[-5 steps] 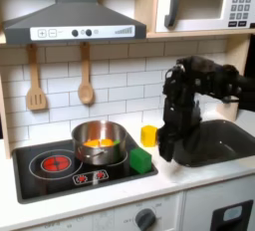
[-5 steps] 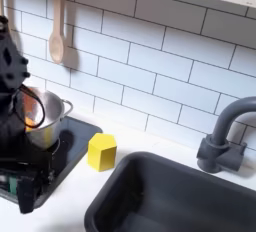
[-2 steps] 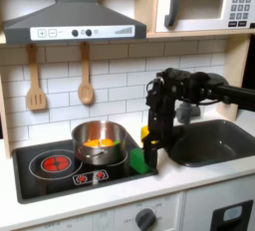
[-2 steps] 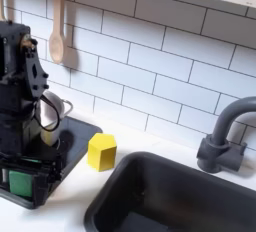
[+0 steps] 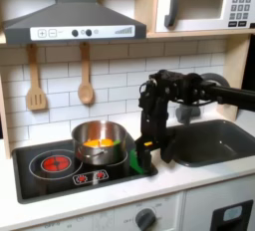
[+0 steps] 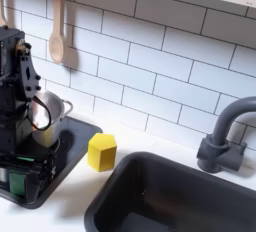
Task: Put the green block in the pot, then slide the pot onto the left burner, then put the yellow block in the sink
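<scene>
Since a moment ago the hand (image 5: 140,159) has dropped lower over the green block (image 5: 136,161), fingers still open around it beside the pot (image 5: 100,141).

White tile wall (image 5: 110,71), microwave (image 5: 204,3) above.

First exterior view: whole toy kitchen is seen head-on from in front, mid-range. Second exterior view: set close, angled across the sink (image 6: 170,196) toward the tiled wall. The pot (image 5: 100,141) and cooktop corner are shared.
</scene>
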`<state>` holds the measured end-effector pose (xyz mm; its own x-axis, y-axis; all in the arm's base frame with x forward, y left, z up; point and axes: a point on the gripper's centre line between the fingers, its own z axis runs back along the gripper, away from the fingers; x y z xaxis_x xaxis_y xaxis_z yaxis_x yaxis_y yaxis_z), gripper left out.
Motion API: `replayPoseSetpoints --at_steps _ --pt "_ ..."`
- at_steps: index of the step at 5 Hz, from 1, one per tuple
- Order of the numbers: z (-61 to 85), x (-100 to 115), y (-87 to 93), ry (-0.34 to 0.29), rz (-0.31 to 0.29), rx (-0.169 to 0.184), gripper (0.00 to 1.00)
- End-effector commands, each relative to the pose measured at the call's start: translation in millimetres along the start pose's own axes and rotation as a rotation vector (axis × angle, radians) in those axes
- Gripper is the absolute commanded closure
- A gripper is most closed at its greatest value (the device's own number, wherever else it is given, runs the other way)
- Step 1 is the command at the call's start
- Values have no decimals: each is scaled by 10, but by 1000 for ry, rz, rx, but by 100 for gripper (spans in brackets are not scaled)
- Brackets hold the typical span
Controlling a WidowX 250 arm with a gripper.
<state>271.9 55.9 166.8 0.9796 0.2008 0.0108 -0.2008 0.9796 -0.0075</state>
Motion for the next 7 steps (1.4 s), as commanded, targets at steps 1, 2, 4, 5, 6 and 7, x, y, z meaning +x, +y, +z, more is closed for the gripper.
replayPoseSetpoints --at_steps 1,2,4,5,6,7 --pt "-1 105 44 -16 0 1 0" --pt "-77 169 28 -3 -6 5 0" --pt "-170 307 -15 -10 -1 -1 0" --pt "-226 355 -67 -24 -22 8 0" --pt "-263 390 -72 -44 -22 13 0" --pt "-252 438 -88 -95 -33 44 0"
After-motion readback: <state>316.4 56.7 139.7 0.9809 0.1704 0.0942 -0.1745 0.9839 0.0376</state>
